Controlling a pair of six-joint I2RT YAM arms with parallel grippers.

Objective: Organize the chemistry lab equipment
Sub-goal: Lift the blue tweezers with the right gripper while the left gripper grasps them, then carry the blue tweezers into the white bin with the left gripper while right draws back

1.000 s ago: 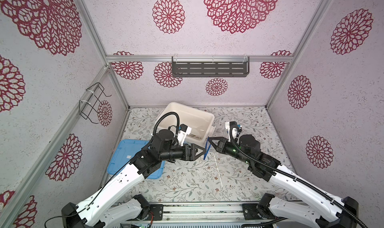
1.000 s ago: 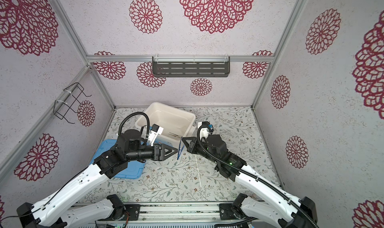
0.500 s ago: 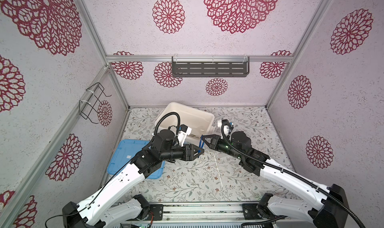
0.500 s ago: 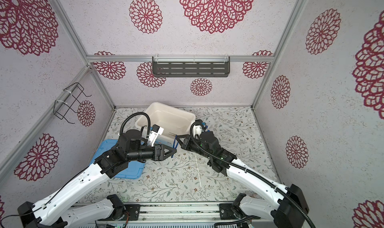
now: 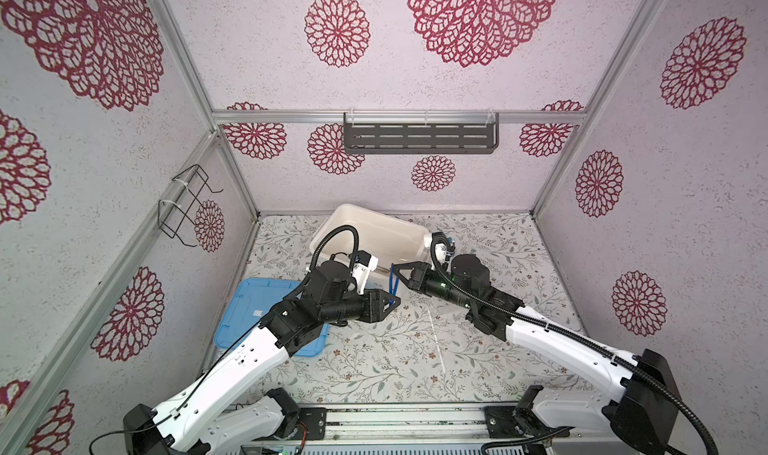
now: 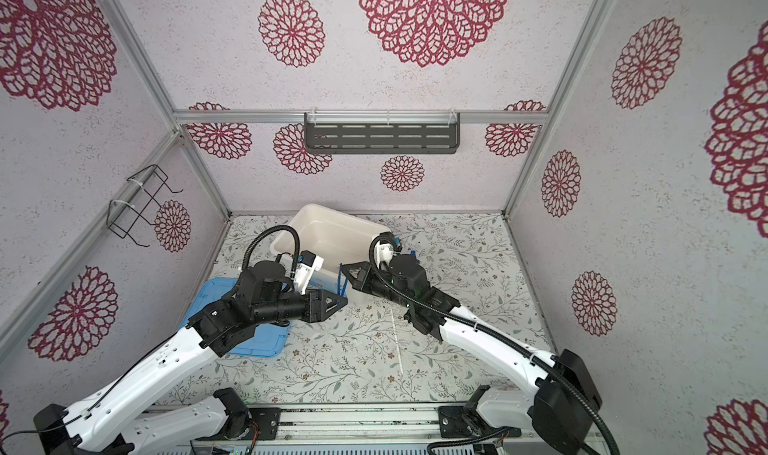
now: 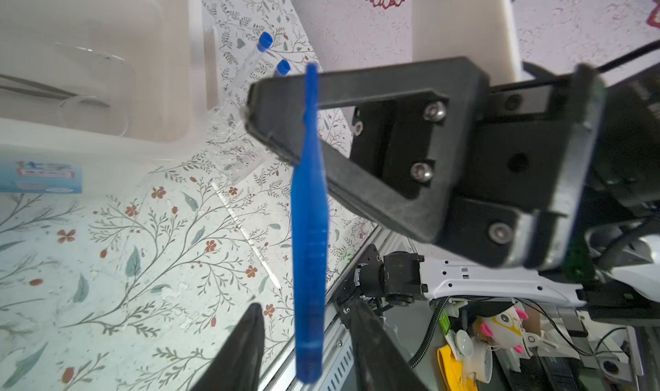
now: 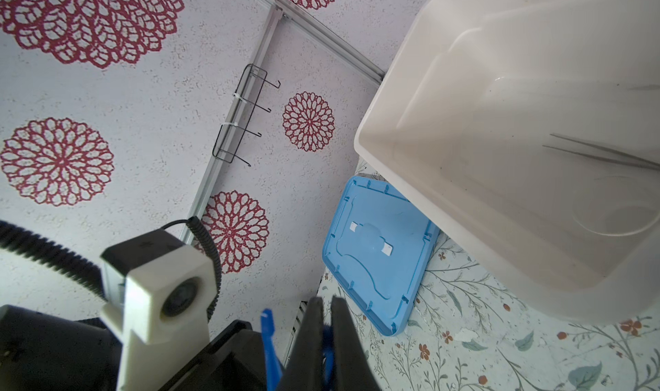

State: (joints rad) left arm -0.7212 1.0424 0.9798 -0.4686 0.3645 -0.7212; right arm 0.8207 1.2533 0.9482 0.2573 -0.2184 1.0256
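Left wrist view: right tool (image 7: 275,128) clamped on blue tweezers (image 7: 310,210), upright above the worktop (image 7: 107,246) beside the white box (image 7: 171,85); left tool (image 7: 307,310) apart around them. Release before left closure could drop them.

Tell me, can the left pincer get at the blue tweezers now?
Probably yes. The blue tweezers hang from the shut right pincer, and their free end sits between the left pincer's open fingers, with nothing in between.
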